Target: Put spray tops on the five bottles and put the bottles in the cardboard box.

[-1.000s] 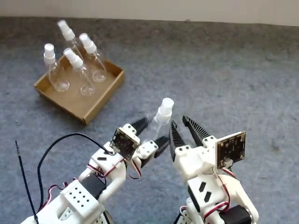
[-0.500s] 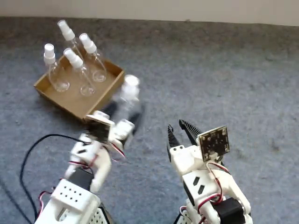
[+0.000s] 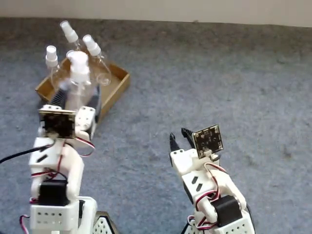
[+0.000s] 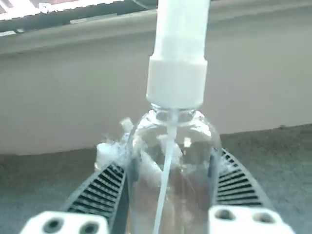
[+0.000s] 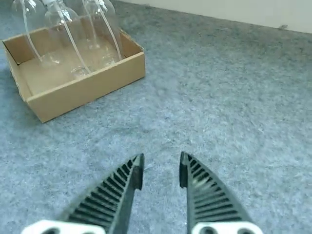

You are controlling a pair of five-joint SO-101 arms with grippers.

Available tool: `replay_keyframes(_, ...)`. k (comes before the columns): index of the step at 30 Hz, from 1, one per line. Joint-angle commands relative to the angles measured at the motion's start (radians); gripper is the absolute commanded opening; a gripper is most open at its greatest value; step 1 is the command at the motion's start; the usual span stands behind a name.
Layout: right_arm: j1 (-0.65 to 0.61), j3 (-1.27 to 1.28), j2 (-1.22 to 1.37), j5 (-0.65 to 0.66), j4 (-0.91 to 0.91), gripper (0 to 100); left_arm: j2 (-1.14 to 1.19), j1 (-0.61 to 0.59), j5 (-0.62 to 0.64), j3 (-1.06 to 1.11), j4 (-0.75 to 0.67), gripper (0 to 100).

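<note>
Nearest, the right gripper (image 5: 161, 163) hangs over the grey carpet (image 3: 219, 73), its jaws a narrow gap apart and empty. Farther on, the left gripper (image 3: 78, 101) clamps an upright bottle (image 4: 170, 161), spray top (image 4: 178, 73) on, over the cardboard box (image 3: 116, 87), where other capped bottles (image 3: 101, 68) stand.

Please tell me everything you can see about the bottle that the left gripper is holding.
The bottle is clear and rounded, plastic by its look. A white spray top sits on its neck, and a thin tube runs down inside it. It stands about upright, held by its body in the left gripper, whose black ribbed fingers press it on both sides. In the high view it hangs over the near part of the cardboard box.
</note>
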Motion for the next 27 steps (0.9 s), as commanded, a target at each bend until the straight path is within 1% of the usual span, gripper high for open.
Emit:
replay_keyframes(1,0.024,0.004,-0.008,0.012,-0.027,10.6,0.148,-0.056,-0.011,-0.217,0.003,4)
replay_keyframes(5,0.056,0.018,-0.008,0.012,-0.027,10.6,0.329,-0.085,-0.009,-0.295,0.002,4)
replay_keyframes(10,0.053,0.018,-0.008,0.009,-0.027,10.6,0.42,-0.101,-0.009,-0.286,-0.003,4)
replay_keyframes(13,0.051,0.035,-0.008,0.011,-0.027,10.6,0.449,-0.097,-0.009,-0.225,-0.014,4)
replay_keyframes(15,0.051,0.051,-0.008,0.012,-0.048,10.6,0.466,-0.096,-0.009,-0.166,-0.092,4)
replay_keyframes(21,0.054,0.124,-0.008,0.012,-0.139,10.6,0.532,-0.097,-0.011,0.007,-0.414,4)
replay_keyframes(23,0.054,0.13,-0.008,0.012,-0.139,10.6,0.573,-0.101,-0.011,0.016,-0.479,4)
replay_keyframes(27,0.053,0.13,-0.008,0.012,-0.139,10.6,0.682,-0.101,-0.011,0.013,-0.559,4)
